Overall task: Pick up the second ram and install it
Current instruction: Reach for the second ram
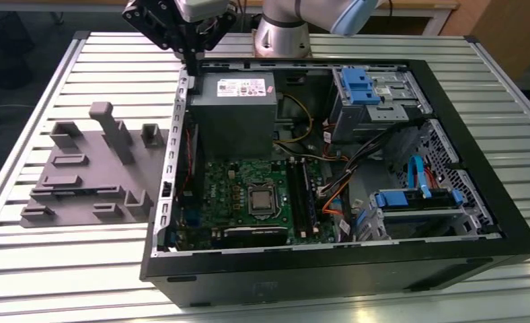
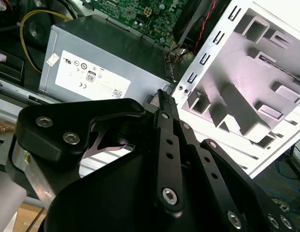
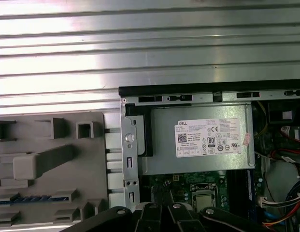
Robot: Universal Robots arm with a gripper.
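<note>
The thin blue-green memory stick [image 3: 38, 198] sits in a slot of the grey plastic fixture [image 3: 58, 130] on the ribbed metal counter [image 3: 140, 48]. The black hand [image 2: 164, 95] hovers by the open black computer case [image 1: 337, 269], fingers pressed together and empty. The stick is likely light, stiff and fragile; pinch it mid-length across its faces.

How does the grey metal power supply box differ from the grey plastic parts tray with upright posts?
Place: the power supply box sits inside the open black computer case; the parts tray lies outside it on the slatted metal table, at the exterior view's left. Shape: the box is a plain block with a white label; the tray is a flat base with posts and slots. Both are grey.
</note>
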